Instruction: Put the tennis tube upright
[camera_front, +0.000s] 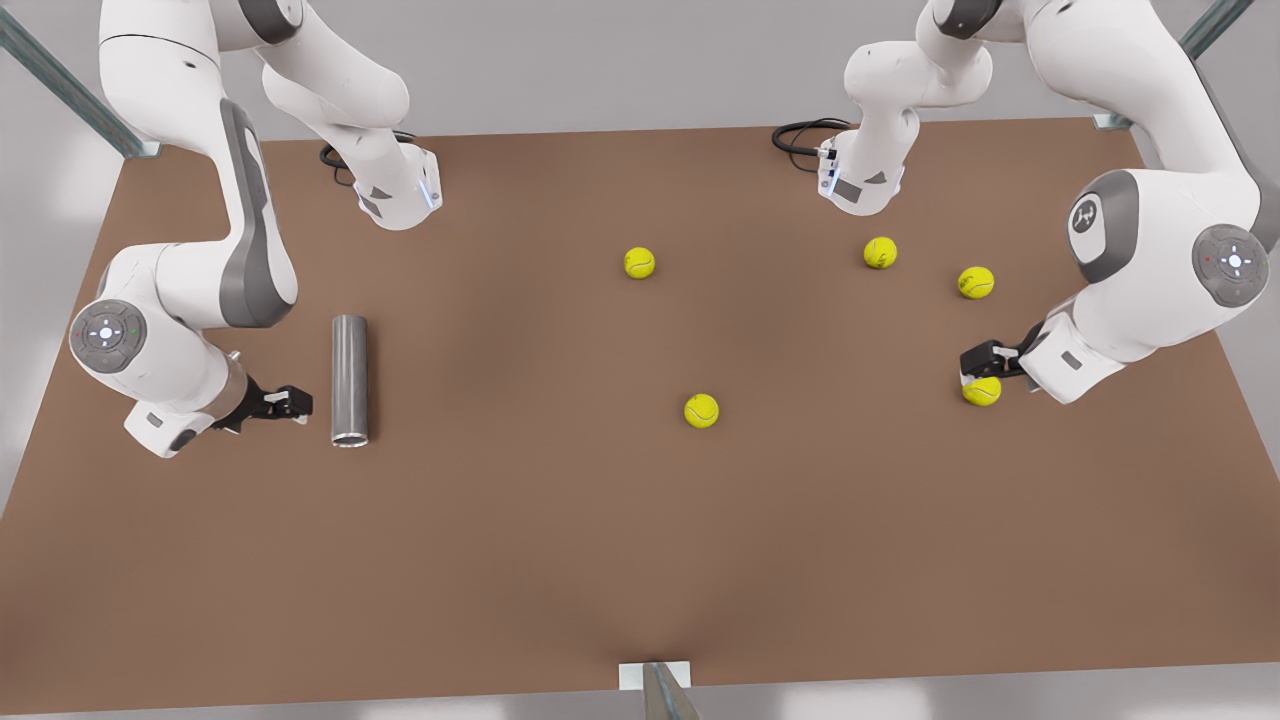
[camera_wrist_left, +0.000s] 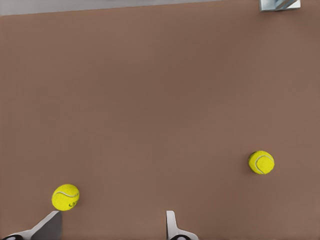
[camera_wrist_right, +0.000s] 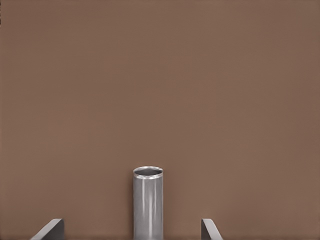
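The tennis tube (camera_front: 349, 378) is a grey metallic cylinder lying flat on the brown table (camera_front: 520, 520) at the front view's left, its lighter open rim toward the near edge. My right gripper (camera_front: 296, 402) sits just beside the tube's rim end, on the side away from the table's middle. In the right wrist view the tube (camera_wrist_right: 148, 202) lies between the spread fingers (camera_wrist_right: 51, 227) of the open right gripper (camera_wrist_right: 131, 221). My left gripper (camera_front: 976, 364) hovers open over a tennis ball (camera_front: 982, 390) at the front view's right; that ball (camera_wrist_left: 65, 197) lies beside one finger (camera_wrist_left: 49, 226).
Several yellow-green tennis balls are scattered on the table, among them one mid-table (camera_front: 701, 410), one farther back (camera_front: 639, 262) and two at the back right (camera_front: 880, 252) (camera_front: 975, 282). Another ball (camera_wrist_left: 261, 162) lies ahead of the left gripper (camera_wrist_left: 112, 222).
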